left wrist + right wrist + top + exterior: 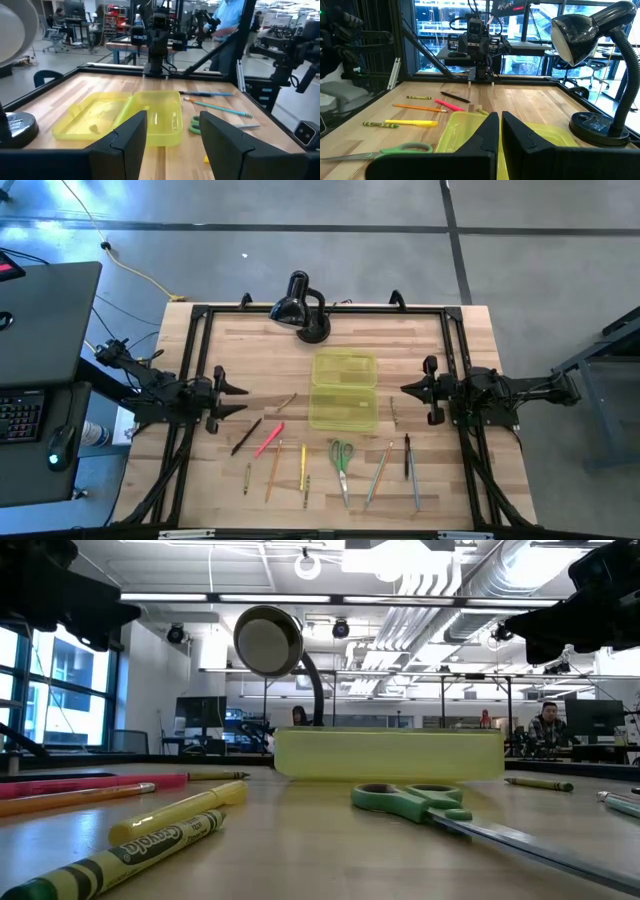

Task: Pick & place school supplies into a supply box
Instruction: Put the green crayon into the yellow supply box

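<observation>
While both arms hang back at the table's sides, the supply box (344,392) lies open flat at mid-table, translucent yellow-green, lid and tray side by side, w/ nothing visible inside. Black desk lamp (300,306) stands just behind it, at the far edge.

Most supplies are spread along the near edge, in front of the box: green-handled scissors (342,459) roughly centre; to their left a yellow marker (303,465), orange pencil (273,470), pink-red pen (269,439), black pen (246,436), plus a short green crayon (247,477). To the scissors' right: a light green pencil (379,472), a dark pen (407,455) and a grey one (415,484). All lie flat on the wood, none touching the box.

Left gripper (232,396) sits left of the box, well apart from it, fingers about half open & holding nothing. Right gripper (408,389) sits right of the box, fingers (485,131) closed together, also holding nothing.
</observation>
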You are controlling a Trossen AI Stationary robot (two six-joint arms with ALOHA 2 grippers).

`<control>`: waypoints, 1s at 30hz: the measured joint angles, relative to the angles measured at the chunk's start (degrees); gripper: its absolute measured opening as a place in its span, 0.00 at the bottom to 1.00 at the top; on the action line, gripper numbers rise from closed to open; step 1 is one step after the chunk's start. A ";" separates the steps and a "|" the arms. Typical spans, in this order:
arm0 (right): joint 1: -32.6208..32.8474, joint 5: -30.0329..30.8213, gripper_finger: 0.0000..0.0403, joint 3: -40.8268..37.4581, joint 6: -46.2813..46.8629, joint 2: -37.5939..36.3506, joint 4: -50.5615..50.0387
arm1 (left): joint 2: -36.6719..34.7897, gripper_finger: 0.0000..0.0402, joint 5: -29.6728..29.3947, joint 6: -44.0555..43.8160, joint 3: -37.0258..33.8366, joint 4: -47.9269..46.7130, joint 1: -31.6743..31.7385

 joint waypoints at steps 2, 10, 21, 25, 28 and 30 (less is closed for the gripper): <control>0.01 0.01 0.00 -0.02 -0.01 -0.01 0.00 | 0.00 0.54 0.07 0.00 0.02 -0.01 0.00; 0.01 -0.01 0.00 -0.01 -0.01 -0.01 0.00 | 0.02 0.54 0.22 0.01 0.07 0.01 0.00; 0.00 0.01 0.00 0.00 -1.72 -0.02 0.00 | 0.02 0.54 0.22 0.01 0.11 0.01 0.00; 0.01 0.01 0.00 -0.02 -3.57 0.00 0.00 | 0.02 0.54 0.22 0.01 0.11 0.05 0.00; 0.00 0.01 0.00 0.00 -3.15 -0.02 0.08 | 0.04 0.54 0.22 -0.44 0.13 0.21 0.00; 0.02 -0.03 0.00 -0.01 0.64 0.00 0.89 | 0.04 0.54 0.57 -1.50 0.13 0.21 0.00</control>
